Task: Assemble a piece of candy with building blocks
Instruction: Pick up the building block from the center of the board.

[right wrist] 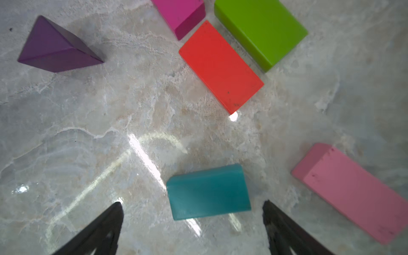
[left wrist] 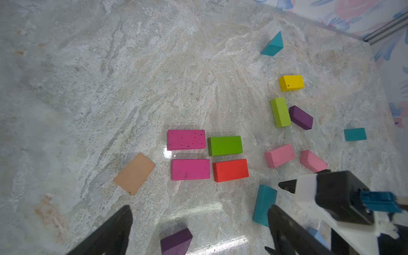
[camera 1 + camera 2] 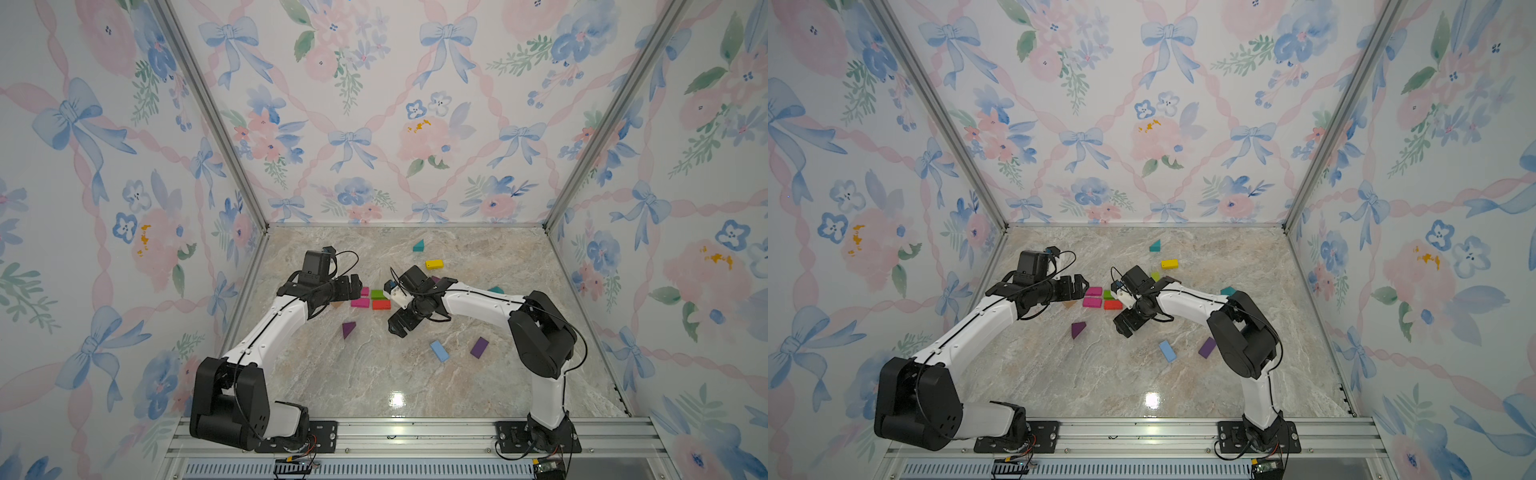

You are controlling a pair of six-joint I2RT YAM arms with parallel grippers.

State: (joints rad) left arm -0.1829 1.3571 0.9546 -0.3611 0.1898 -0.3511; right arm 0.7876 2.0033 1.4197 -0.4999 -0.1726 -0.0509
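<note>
Two magenta bricks (image 2: 186,139) (image 2: 190,169), a green brick (image 2: 224,145) and a red brick (image 2: 230,170) lie flat in a two-by-two patch at mid-table. A tan block (image 2: 134,173) lies just beside it. My left gripper (image 2: 199,220) hovers open at the patch's left side (image 3: 353,284), holding nothing. A purple prism (image 2: 176,241) rests on the table below it. My right gripper (image 1: 192,205) is open, low over a teal brick (image 1: 208,191) that lies loose in front of its fingers. In both top views that brick is hidden under the right gripper (image 3: 397,328).
Pink bricks (image 2: 280,155) (image 2: 313,161), a lime brick (image 2: 280,112), a purple brick (image 2: 301,117), a yellow brick (image 3: 434,264) and a teal prism (image 3: 418,246) are scattered behind. A blue brick (image 3: 439,350) and another purple brick (image 3: 479,347) lie nearer the front. Walls enclose three sides.
</note>
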